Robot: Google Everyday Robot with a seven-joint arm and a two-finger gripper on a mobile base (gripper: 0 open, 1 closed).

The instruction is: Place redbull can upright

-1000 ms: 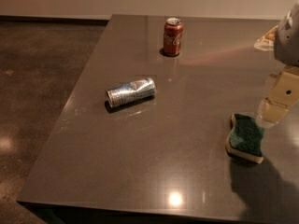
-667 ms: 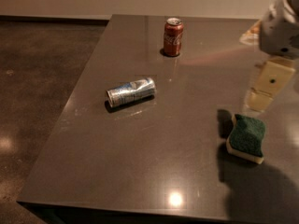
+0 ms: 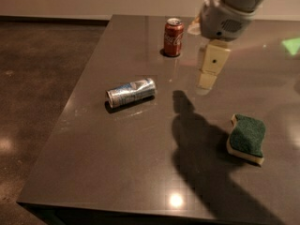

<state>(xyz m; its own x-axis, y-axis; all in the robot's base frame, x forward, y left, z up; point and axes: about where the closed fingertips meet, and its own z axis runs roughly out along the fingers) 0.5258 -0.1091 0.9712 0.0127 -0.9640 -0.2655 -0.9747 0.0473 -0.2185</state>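
Since a second ago, gripper [image 3: 206, 81] has swung left from above the green sponge [image 3: 247, 138] to mid-table, hanging in air right of the redbull can [image 3: 131, 92]; it is open. Step: approach, nothing held. Redbull can lies on its side on the table [image 3: 117, 182]. Next: reach left, descend, grasp, tip upright. Coca-Cola can [image 3: 173, 36] stands behind; contents of either unseen

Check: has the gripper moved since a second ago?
Yes. The gripper has swung left, away from the sponge and toward the lying redbull can, which it does not touch.
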